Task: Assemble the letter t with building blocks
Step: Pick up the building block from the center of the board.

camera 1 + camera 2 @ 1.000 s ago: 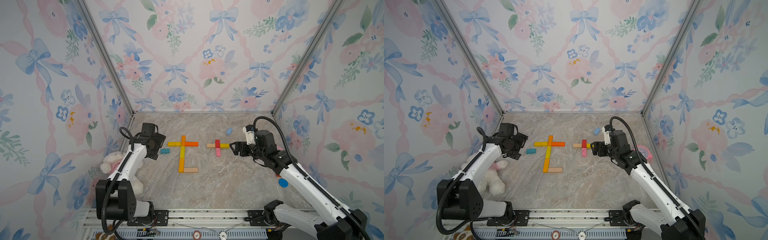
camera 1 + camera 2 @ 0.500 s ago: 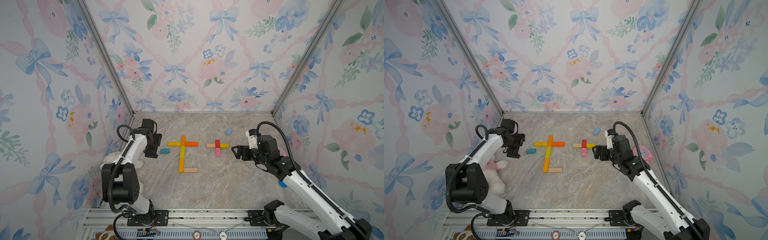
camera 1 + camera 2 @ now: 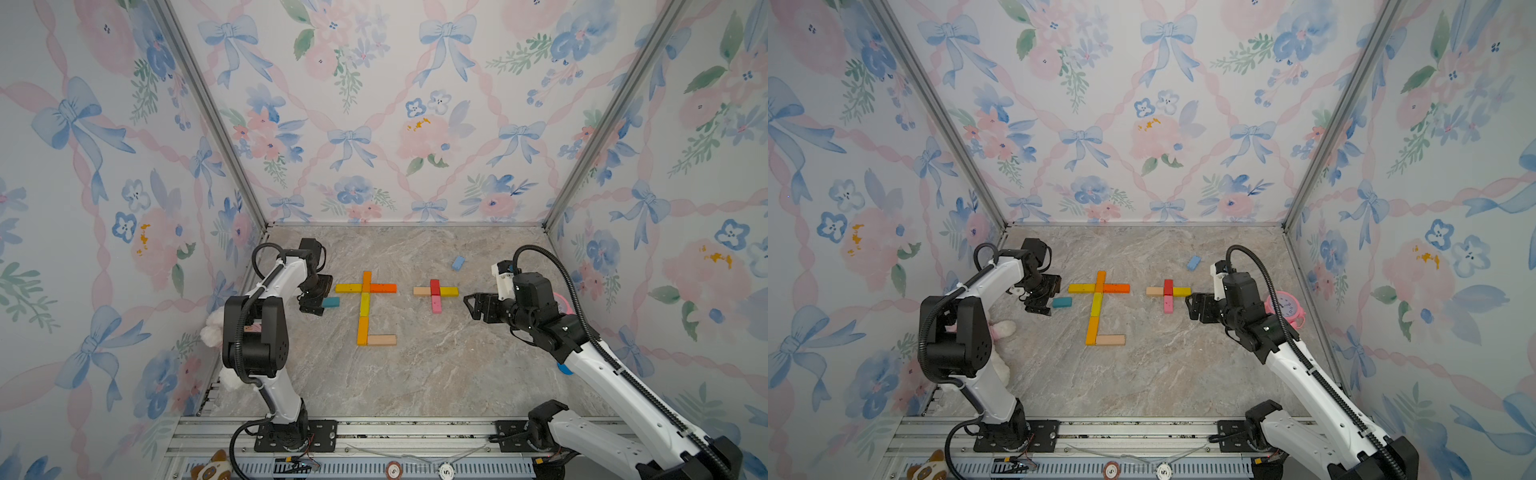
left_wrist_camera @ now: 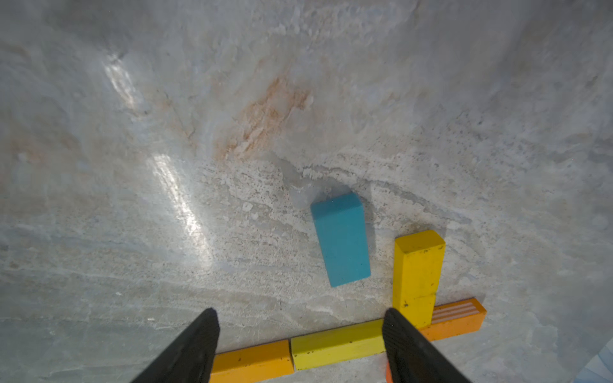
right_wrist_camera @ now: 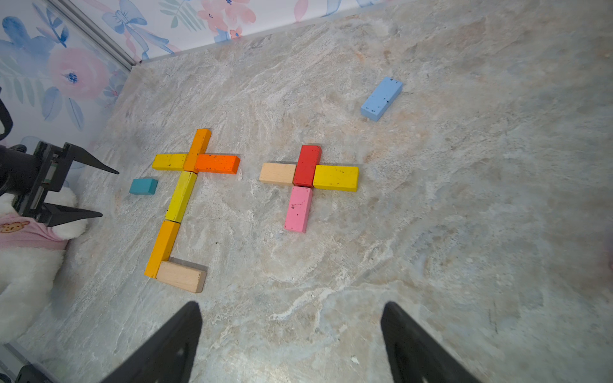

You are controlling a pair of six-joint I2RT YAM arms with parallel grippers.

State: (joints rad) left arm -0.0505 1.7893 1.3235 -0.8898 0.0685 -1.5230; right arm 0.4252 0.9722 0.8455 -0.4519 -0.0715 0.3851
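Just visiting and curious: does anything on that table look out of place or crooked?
Two blocks lie loose: a teal block beside the larger letter, and a light blue block askew near the back.

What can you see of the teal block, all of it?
The teal block is a small, flat-sided rectangular brick, matte teal all over, probably painted wood. It lies flat on the marble-look table, on its own, close beside the yellow block at the end of the big t's crossbar but apart from it. The left gripper faces it with open jaws, its tips short of the brick. Only the table touches it.
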